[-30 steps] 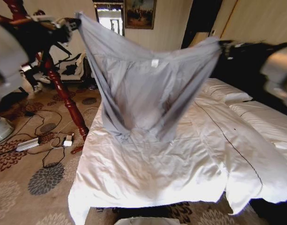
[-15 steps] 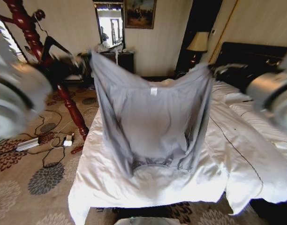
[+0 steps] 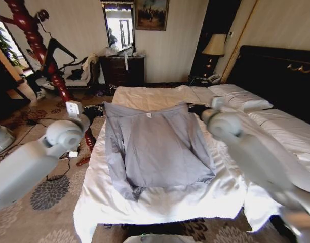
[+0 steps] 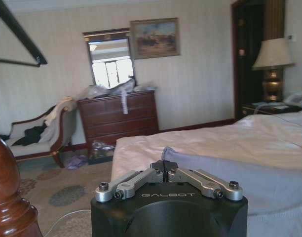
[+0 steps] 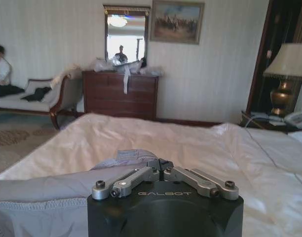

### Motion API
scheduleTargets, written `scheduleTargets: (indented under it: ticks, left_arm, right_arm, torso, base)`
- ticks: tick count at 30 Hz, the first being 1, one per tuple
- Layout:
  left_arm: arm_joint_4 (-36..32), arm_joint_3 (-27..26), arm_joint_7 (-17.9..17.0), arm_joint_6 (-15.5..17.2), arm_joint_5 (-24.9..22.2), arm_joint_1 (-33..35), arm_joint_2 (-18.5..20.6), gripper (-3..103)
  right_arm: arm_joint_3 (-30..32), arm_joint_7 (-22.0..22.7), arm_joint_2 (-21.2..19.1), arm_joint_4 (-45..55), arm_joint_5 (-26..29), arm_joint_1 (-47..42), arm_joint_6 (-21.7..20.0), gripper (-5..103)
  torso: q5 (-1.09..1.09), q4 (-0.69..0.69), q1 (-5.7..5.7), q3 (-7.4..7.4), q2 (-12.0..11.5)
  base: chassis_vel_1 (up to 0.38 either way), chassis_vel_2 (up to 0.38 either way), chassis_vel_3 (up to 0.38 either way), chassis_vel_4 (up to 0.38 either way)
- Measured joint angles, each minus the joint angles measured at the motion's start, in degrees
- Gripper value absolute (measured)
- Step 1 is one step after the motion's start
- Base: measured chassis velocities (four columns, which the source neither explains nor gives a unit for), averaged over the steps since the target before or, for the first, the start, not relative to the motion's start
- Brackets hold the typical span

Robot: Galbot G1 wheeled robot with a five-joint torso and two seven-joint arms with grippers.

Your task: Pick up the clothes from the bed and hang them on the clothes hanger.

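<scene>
Crinkly blue-grey shirt (image 3: 157, 147) now being lowered onto white duvet (image 3: 160, 200), corners pinched by both end effectors.

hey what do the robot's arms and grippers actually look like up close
Both arms wear smooth pale grey-white shells with rounded joints. The left gripper and right gripper look alike: a boxy black housing printed GALBOT in pale letters, silver metal linkage bars fastened by dark round screws, ending in small black fingertips. No loose cables show on either.
</scene>
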Motion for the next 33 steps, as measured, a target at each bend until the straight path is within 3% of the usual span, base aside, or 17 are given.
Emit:
scheduleTargets:
  ticks: [1,4,6,7,11,13,16,20,24,26,30,31,33]
  left_arm:
    - [0.0,0.0,0.0,0.0,0.0,0.0,0.0,0]
    - [8.7,3.6,0.2,-0.8,3.2,-4.2,-5.5,0]
    - [9.8,4.2,0.2,-1.0,3.8,-4.9,-6.4,0]
    - [14.2,6.4,0.6,-1.4,5.5,-7.3,-9.9,0]
    - [20.7,10.3,1.5,-1.8,7.4,-10.4,-16.7,0]
    - [21.0,10.5,1.6,-1.8,7.4,-10.5,-17.0,0]
    - [24.7,13.0,2.4,-2.2,9.6,-10.5,-21.7,0]
    - [28.4,14.2,3.3,-3.0,11.9,-9.9,-25.1,0]
    - [30.5,14.8,3.7,-3.2,12.7,-9.7,-26.3,0]
    - [31.1,15.0,3.6,-3.2,12.7,-9.7,-26.6,-1]
    - [31.9,15.7,3.6,-2.0,11.5,-9.7,-26.6,15]
    - [31.9,15.7,3.6,-2.0,11.5,-9.7,-26.6,15]
    - [32.2,15.7,3.6,-1.9,11.5,-9.4,-26.6,25]
  right_arm:
    - [0.0,0.0,0.0,0.0,0.0,0.0,0.0,0]
    - [-3.4,-0.5,4.3,-8.1,-3.1,2.7,1.5,0]
    - [-3.9,-0.6,5.2,-9.7,-3.8,3.1,1.8,0]
    - [-4.8,-0.8,7.6,-13.3,-5.2,4.2,2.5,0]
    - [-6.0,-1.8,13.0,-20.8,-10.1,5.5,4.3,0]
    - [-6.0,-1.9,13.2,-21.1,-10.3,5.5,4.4,0]
    - [-6.0,-2.5,15.4,-26.3,-13.6,4.4,6.0,0]
    - [-5.2,-3.2,14.1,-28.8,-16.6,1.9,7.1,0]
    - [-4.7,-3.7,14.5,-31.1,-18.0,1.1,7.8,0]
    - [-4.7,-4.1,15.0,-32.2,-18.4,1.1,8.2,0]
    - [-5.3,-4.8,16.3,-34.0,-18.4,1.1,8.8,-3]
    - [-5.3,-4.8,16.3,-34.0,-18.4,1.1,8.8,-3]
    - [-5.5,-5.4,16.9,-34.4,-16.7,1.3,8.8,8]
  torso:
    - [0.00,0.00,0.00,0.00,0.0]
    - [0.00,-0.04,0.01,0.01,0.0]
    - [0.01,-0.04,0.01,0.01,0.0]
    - [0.01,-0.04,0.01,0.01,0.0]
    - [0.01,-0.03,0.00,0.00,0.0]
    - [0.02,-0.03,0.01,0.00,0.0]
    - [0.03,-0.01,0.01,0.00,0.0]
    - [0.03,-0.07,-0.01,0.00,0.0]
    - [0.03,-0.09,-0.01,-0.01,0.0]
    - [0.04,-0.01,0.00,0.00,0.0]
    - [0.02,-0.03,-0.01,-0.01,0.0]
    - [0.02,-0.03,-0.01,-0.01,0.0]
    - [0.02,-0.03,-0.01,-0.01,0.0]
  base:
    - [0.000,0.000,0.000,0.000]
    - [0.000,0.000,0.000,0.000]
    - [0.000,0.000,0.000,0.000]
    - [0.000,0.000,0.000,0.000]
    - [0.000,0.000,0.000,0.000]
    - [0.000,0.000,0.000,0.000]
    - [0.000,0.000,0.000,0.000]
    - [0.000,0.000,0.000,0.000]
    - [0.000,0.000,0.000,0.000]
    - [0.000,0.000,0.000,0.000]
    - [0.000,0.000,0.000,0.000]
    - [0.000,0.000,0.000,0.000]
    - [0.000,0.000,0.000,0.000]
